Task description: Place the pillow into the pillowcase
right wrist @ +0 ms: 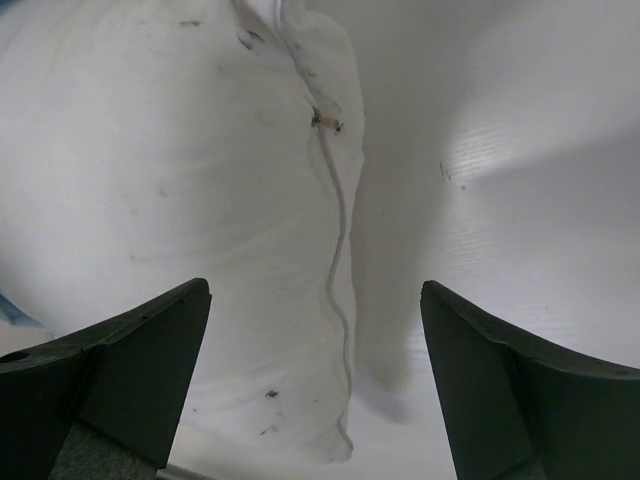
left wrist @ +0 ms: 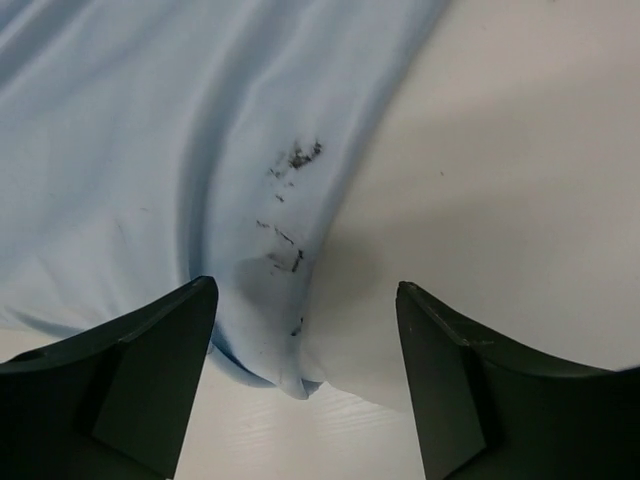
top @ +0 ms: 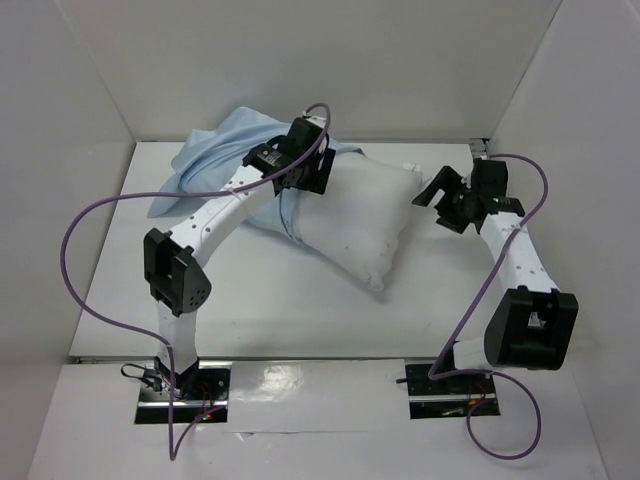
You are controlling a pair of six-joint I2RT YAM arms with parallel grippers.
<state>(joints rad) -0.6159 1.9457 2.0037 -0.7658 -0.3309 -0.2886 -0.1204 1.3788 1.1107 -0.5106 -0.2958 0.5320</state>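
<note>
- Top view — the pillow lies on the table, its left end covered by the pillowcase, which is bunched back-left. The left gripper sits over that overlap, the right gripper just off the pillow's right corner.
- Left wrist — the left gripper is spread wide, nothing held; smudged blue pillowcase below, the white beside it probably pillow.
- Right wrist — the right gripper is wide too, empty, above the pillow's seamed edge.

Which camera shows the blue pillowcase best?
The top camera: it shows most of the pillowcase, bunched at the far left and covering one end of the pillow. The left wrist camera sees only a close-up wrinkled patch; the right wrist camera shows almost only pillow and bare table.
</note>
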